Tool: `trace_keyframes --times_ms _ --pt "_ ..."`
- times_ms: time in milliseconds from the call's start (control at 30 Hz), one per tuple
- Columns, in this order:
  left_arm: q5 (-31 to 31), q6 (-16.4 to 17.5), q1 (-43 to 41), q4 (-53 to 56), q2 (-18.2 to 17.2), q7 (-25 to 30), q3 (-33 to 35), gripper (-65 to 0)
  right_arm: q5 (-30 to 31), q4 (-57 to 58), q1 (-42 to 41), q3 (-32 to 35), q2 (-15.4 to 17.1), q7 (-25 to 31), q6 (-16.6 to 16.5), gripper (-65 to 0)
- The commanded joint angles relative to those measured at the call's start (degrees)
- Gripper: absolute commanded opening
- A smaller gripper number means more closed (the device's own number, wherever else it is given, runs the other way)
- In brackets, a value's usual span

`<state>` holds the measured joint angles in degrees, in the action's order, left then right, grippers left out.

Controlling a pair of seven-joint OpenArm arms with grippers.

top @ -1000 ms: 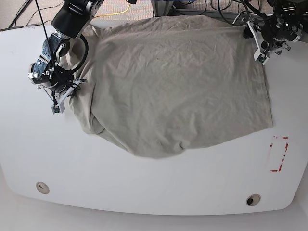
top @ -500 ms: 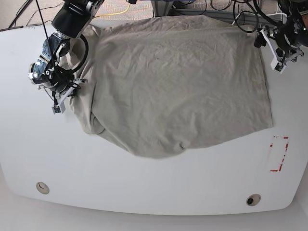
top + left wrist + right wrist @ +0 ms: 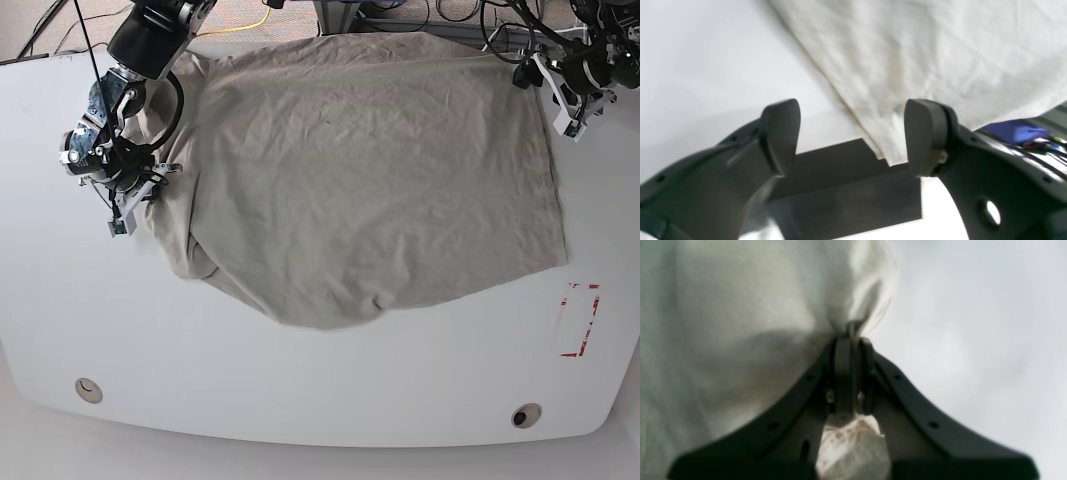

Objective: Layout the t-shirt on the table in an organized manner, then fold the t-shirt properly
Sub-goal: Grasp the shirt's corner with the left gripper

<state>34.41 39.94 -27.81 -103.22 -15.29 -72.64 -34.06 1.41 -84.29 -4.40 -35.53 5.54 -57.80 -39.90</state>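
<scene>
The khaki-grey t-shirt (image 3: 360,180) lies spread and wrinkled across the middle of the white table (image 3: 300,390), its near hem rumpled. At the shirt's left edge my right gripper (image 3: 122,218) is shut on a pinch of fabric. The right wrist view shows that gripper (image 3: 850,340) closed, with cloth (image 3: 740,306) bunched at its tips. My left gripper (image 3: 548,98) hovers by the shirt's far right corner. In the left wrist view it (image 3: 853,133) stands open, the shirt's edge (image 3: 907,60) running between its fingers (image 3: 927,136) without being pinched.
A red-outlined rectangle (image 3: 578,320) marks the table's near right. Two small round holes (image 3: 88,390) (image 3: 525,414) sit near the front edge. Cables (image 3: 450,15) and a yellow wire (image 3: 245,25) lie beyond the far edge.
My left gripper swung out to the right past the shirt's corner, then came back a little toward it, staying open. The right gripper and the shirt have not moved.
</scene>
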Motion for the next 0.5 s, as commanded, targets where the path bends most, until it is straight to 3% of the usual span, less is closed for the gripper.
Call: trace_keyframes --times_ms 0,467 --pt "1.32 0.06 -0.19 2.69 -0.93 -0.28 -0.62 -20.3 -1.63 0.12 0.14 0.14 0.13 -2.73 -0.1 -60.9" --pt "1.94 0.06 -0.19 5.86 -0.58 -0.28 0.0 -20.4 -1.63 0.29 0.14 0.14 0.22 -2.73 -0.1 -60.9"
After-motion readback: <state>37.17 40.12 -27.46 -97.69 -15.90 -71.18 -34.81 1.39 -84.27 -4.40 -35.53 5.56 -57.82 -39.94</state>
